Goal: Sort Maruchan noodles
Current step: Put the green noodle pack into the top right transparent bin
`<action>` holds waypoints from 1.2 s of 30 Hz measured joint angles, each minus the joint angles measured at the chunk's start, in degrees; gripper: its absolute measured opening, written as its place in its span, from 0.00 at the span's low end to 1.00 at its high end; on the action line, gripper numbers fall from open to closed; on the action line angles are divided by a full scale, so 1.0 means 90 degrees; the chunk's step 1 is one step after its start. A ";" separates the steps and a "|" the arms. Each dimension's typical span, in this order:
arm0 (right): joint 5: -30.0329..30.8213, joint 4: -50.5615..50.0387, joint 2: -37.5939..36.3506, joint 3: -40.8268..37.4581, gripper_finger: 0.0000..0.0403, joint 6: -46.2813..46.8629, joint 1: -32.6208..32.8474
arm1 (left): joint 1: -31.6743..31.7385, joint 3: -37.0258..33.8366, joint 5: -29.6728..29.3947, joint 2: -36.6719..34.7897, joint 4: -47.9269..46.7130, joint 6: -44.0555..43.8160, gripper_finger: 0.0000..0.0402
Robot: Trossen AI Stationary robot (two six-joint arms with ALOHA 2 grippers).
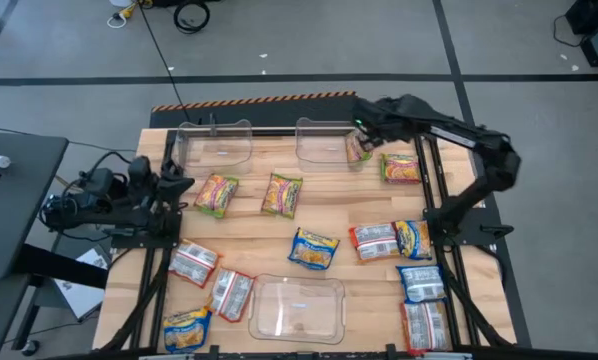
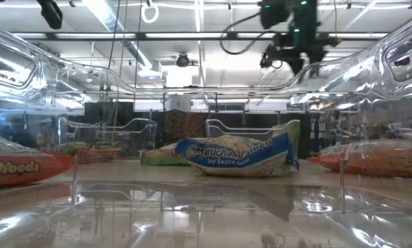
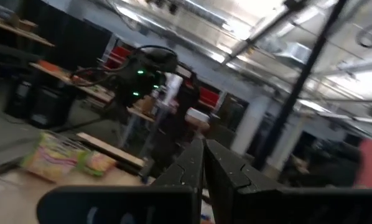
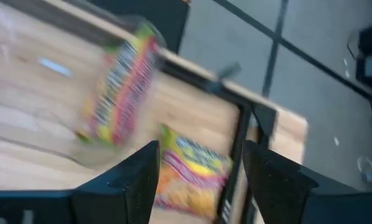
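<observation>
1. The right tool [image 1: 360, 127] hangs over the far edge of the wooden desk [image 1: 259, 235], above the right one of two clear bins at the back, bin [image 1: 324, 142]. Its fingers [image 4: 139, 177] are spread apart with nothing between them.
2. A green-and-pink Maruchan packet [image 1: 357, 148] sits tilted against the right wall of that bin, just below the right tool; the right wrist view shows it blurred [image 4: 119, 84], standing on edge.
3. A second green-and-pink packet [image 1: 400, 168] lies flat on the desk just beside that bin, to its right.
4. The left tool [image 1: 175, 183] hangs over the left edge of the desk, near the other back bin [image 1: 215, 143]. Its fingers [image 3: 189, 165] are pressed together and empty.
5. Two more green-and-pink packets lie in the middle of the desk's far half: one [image 1: 216, 193] near the left tool, one [image 1: 282, 194] beside it to the right.
6. A blue-and-yellow packet [image 1: 313, 249] lies near the centre; the low view shows it [image 2: 237, 156] facing the camera, with "Soy Sauce" on it.
7. A third clear bin [image 1: 297, 307] stands at the near edge, empty.
8. Red-and-silver packets lie left of it [image 1: 194, 263], [image 1: 231, 293], and one right of centre [image 1: 375, 240].
9. More blue-and-yellow packets lie at the near left corner [image 1: 187, 329] and along the right side [image 1: 413, 240], [image 1: 421, 283].
</observation>
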 joint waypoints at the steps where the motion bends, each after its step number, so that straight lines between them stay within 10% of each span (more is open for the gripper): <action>1: -0.0016 -0.0016 -0.0231 -0.0318 0.58 0.0125 0.0000 | 0.0000 -0.0010 0.0116 0.0000 -0.0030 -0.0032 0.05; 11: -0.1152 0.1531 -0.1459 -0.3342 0.57 0.1282 -0.0485 | 0.0000 -0.0066 0.0113 0.0119 -0.0264 -0.0141 0.05; 20: -0.1028 0.3280 -0.1440 -0.5136 0.57 -0.0736 -0.0555 | -0.0002 -0.0070 0.0392 0.0939 -0.0158 -0.0649 0.05; 26: -0.0469 0.4779 -0.1447 -0.5730 0.57 -0.2577 -0.0474 | -0.0002 -0.0067 0.0646 0.1954 0.0173 -0.0803 0.05; 36: -0.1581 0.5171 -0.1574 -0.6187 0.53 -0.1731 -0.0675 | -0.0108 -0.0046 0.1067 0.2277 0.0554 -0.0980 0.05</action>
